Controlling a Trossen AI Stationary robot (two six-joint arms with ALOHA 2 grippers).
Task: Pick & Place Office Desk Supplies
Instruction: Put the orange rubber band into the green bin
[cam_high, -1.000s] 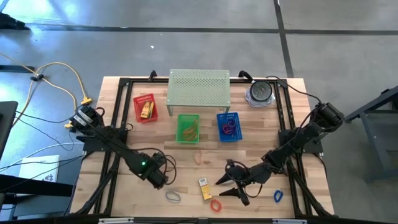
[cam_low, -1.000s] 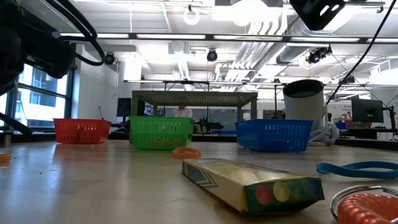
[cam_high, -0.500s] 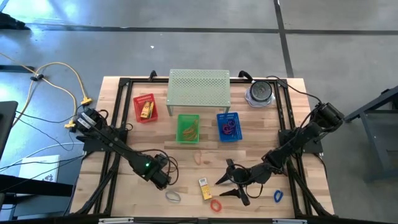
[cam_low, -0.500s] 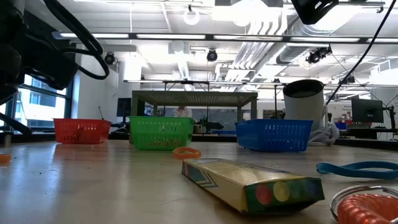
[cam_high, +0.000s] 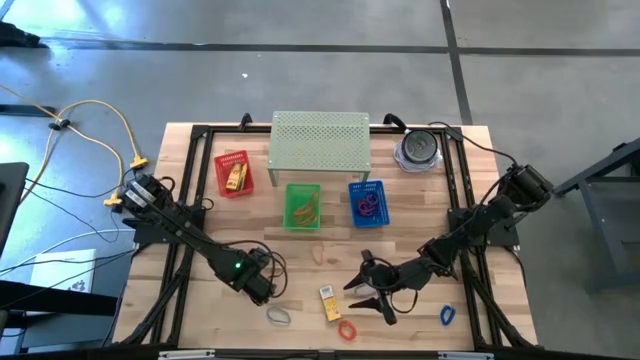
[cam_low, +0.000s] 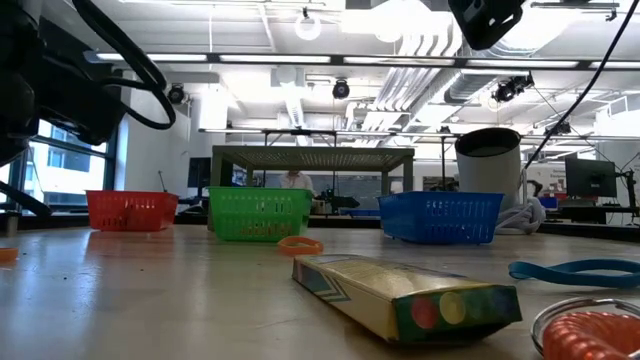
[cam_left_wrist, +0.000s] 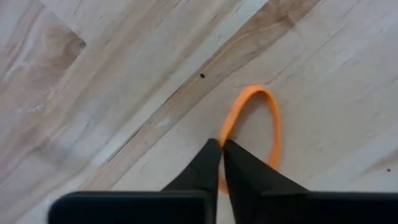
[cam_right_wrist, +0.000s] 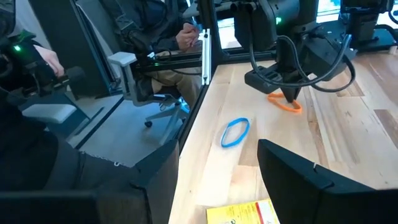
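1. Over on the left, the left gripper is down at the surface with its fingers clenched on the near rim of an orange loop. The rest of the loop lies flat on the wood. My worry is that such a thin pinch may slip out as the arm rises, and the band could spring off toward the edge.

2. If the tips have caught only the band's edge, the loop could twist or dangle and snag the wall of a mesh basket when carried over. I cannot tell how deep the bite is.

3. Toward the middle front, a grey loop, a yellow packet and a red loop lie close together. A low sweep by either arm could scatter them.

4. Further right, the right gripper hangs released, jaws wide, just beside the packet and above the red loop. If it drops off-centre, one finger may land on the packet and shove it away rather than straddle it.

5. Both arms work near the front middle, so reaching at once risks a knock between them.

6. At the far right, a blue loop sits near the front corner, where a nudge could send it off the surface.
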